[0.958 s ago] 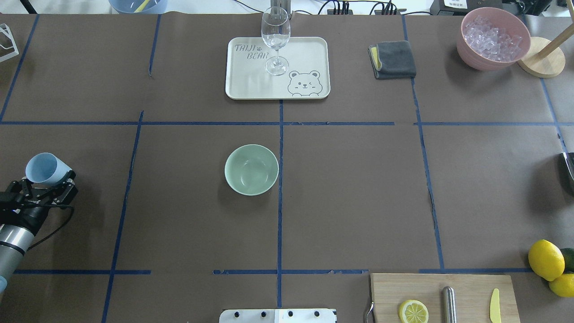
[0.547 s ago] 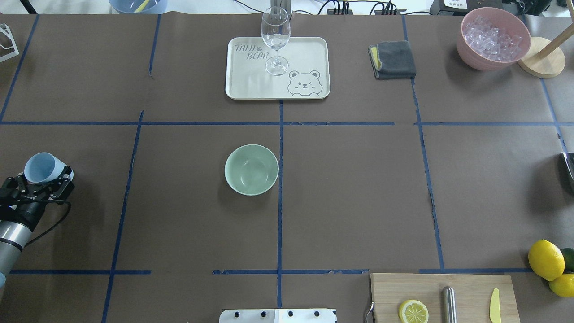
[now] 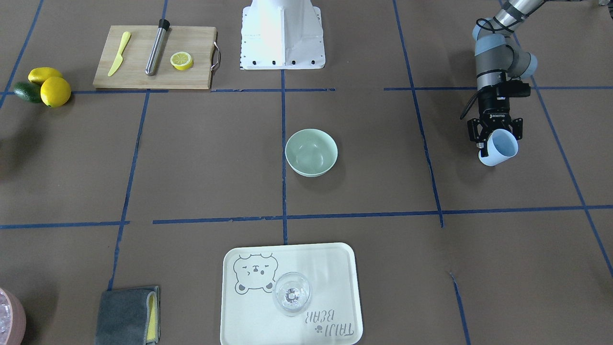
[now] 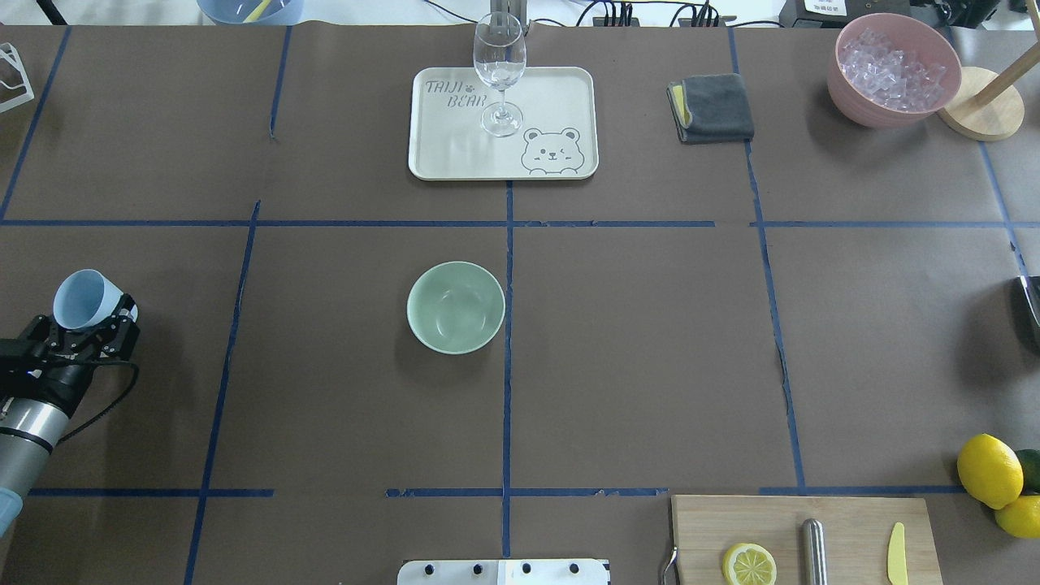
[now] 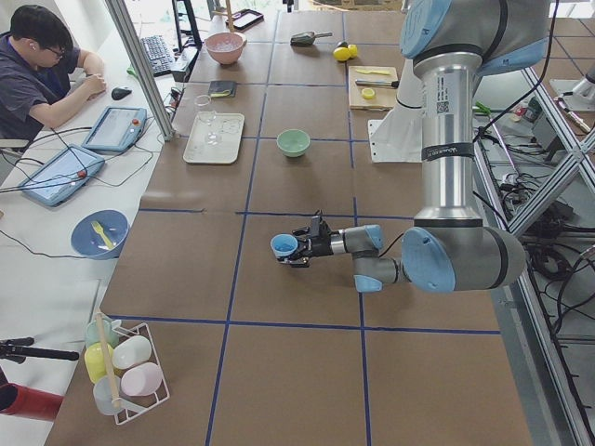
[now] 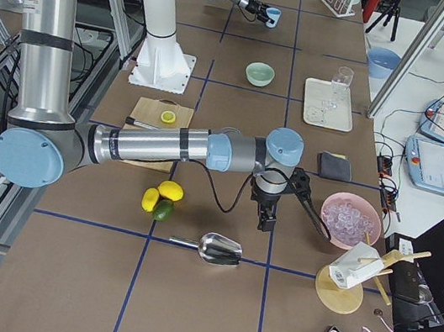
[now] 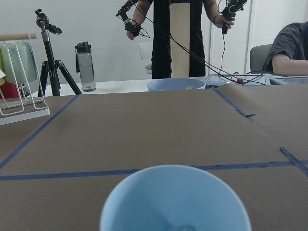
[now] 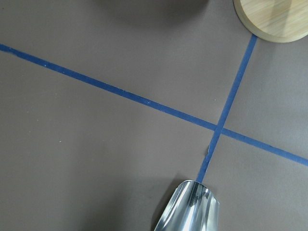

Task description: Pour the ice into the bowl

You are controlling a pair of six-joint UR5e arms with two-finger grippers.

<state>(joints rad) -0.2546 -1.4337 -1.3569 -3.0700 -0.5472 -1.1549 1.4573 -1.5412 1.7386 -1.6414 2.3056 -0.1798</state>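
By the table's (image 4: pixel 634 341) left edge the left gripper (image 4: pixel 88 319) is clasping the pale blue cup (image 4: pixel 80 297) — likely just before the carrying step, next needing centring over the mid-table mint-green bowl (image 4: pixel 455 307) — while ice (image 4: pixel 890 69) is sitting in the far-right-corner pink container (image 4: pixel 861 110), and I cannot tell the right gripper's spread.

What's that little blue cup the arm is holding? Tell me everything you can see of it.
The pale blue cup is smooth, plastic-looking and round, with no handle showing. The left tool grips its sides and holds it roughly upright, mouth up, on the brown table, well apart from the green bowl.
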